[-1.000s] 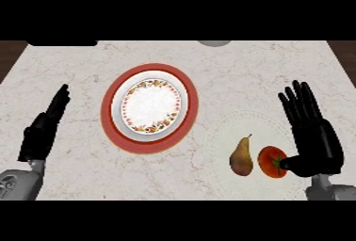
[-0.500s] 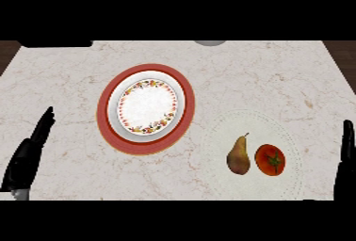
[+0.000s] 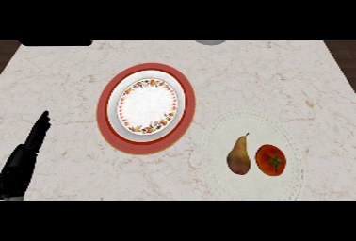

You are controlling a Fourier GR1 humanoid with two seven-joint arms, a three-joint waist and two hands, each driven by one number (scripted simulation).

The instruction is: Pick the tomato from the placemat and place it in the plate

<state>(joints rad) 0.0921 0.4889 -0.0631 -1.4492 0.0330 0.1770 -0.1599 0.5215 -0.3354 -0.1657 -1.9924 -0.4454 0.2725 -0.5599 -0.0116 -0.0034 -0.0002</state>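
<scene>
Nearest, at about eight o'clock in the head view: black left hand (image 3: 24, 157), seen edge-on, fingers straight and extended toward twelve o'clock, unclenched, grasping nothing. Resting near the lower left edge above the pale veined marble counter (image 3: 62, 94); contact with the counter cannot be told. Well apart from every object. No right hand anywhere in view.

At about four o'clock: pale cream round placemat with stitched border (image 3: 254, 127), lying flat on the counter. On it, toward its near half, round red tomato with green stem star (image 3: 271, 160), sitting untouched. Just beside the tomato at its nine o'clock: brown-green pear (image 3: 239, 157), stem end pointing toward twelve o'clock. Pear and tomato very close; whether touching cannot be told.

Farther, at about ten o'clock from the placemat, near the centre of view: round red charger mat (image 3: 106, 132), its edge near the placemat's edge without clear overlap. Centred on it: white round plate with floral rim pattern (image 3: 146, 105), nothing lying in it.

Farthest, at twelve o'clock on the counter's far edge: small grey rounded object (image 3: 209, 42), cut off, identity not determinable. Dark brown surface (image 3: 344, 52) beyond the counter's far right corner.
</scene>
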